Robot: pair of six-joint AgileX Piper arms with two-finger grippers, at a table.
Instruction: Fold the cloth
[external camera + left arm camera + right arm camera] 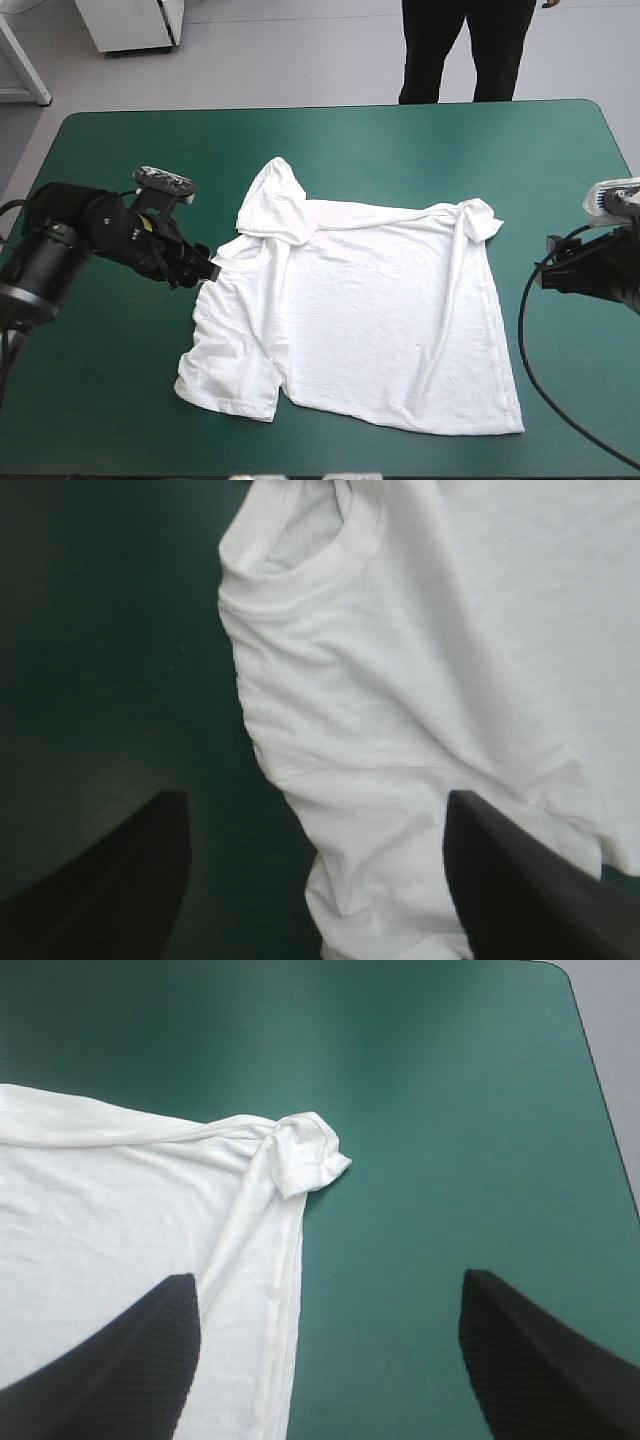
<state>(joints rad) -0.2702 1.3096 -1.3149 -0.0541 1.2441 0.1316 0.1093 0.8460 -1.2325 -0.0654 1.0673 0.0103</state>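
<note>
The white T-shirt [360,310] lies spread on the teal-green cover, its collar toward the table's left, one sleeve folded up at the far left and a bunched corner [480,220] at the far right. My left gripper [205,268] is raised above the shirt's collar edge, open. In the left wrist view the collar and shoulder of the T-shirt [400,680] lie ahead of and between the open fingers of the left gripper [315,880]. My right gripper [330,1360] is open, off the shirt's right edge, with the bunched corner [300,1155] ahead of it.
The table's right edge [622,150] runs close behind the right arm. Bare teal-green cover [400,150] stretches beyond the shirt toward the far edge, and more lies along the front edge.
</note>
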